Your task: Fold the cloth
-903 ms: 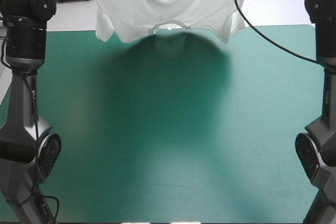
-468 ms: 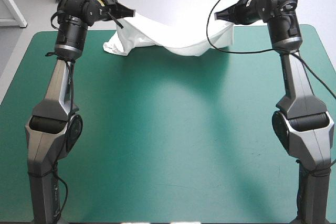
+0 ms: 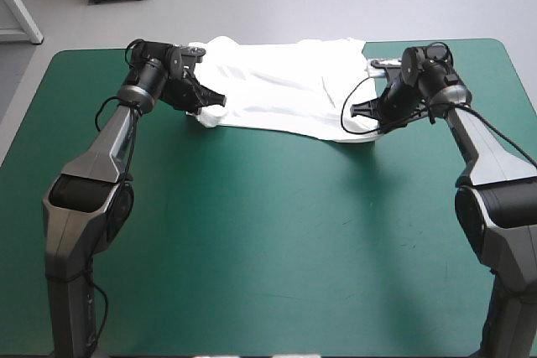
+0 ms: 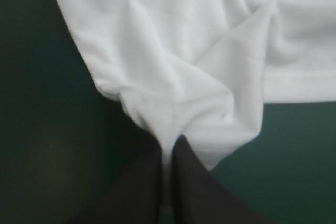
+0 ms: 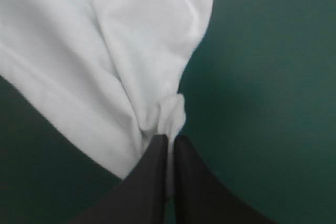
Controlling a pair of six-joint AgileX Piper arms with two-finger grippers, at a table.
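Cloth first: in the high view we see the T-shirt [image 3: 285,90] lying spread along the far edge of the table [image 3: 268,249], a little wrinkled, its near hem not quite straight. The left gripper [image 3: 210,108] holds the near corner on its side, low at the teal-green cover, and the right gripper [image 3: 359,116] holds the opposite near corner. In the left wrist view the black fingers [image 4: 142,192] are almost together, with a thin pinch of white fabric between them, and the cloth fans out ahead. In the right wrist view we find the same: fingers [image 5: 199,192] clamped on a small bunched corner, the sheet spreading away ahead. We judge that the laying-out step is nearly done and no fold is made yet. The next move, we think, calls for drawing both corners evenly, so the shirt lies flat before folding.
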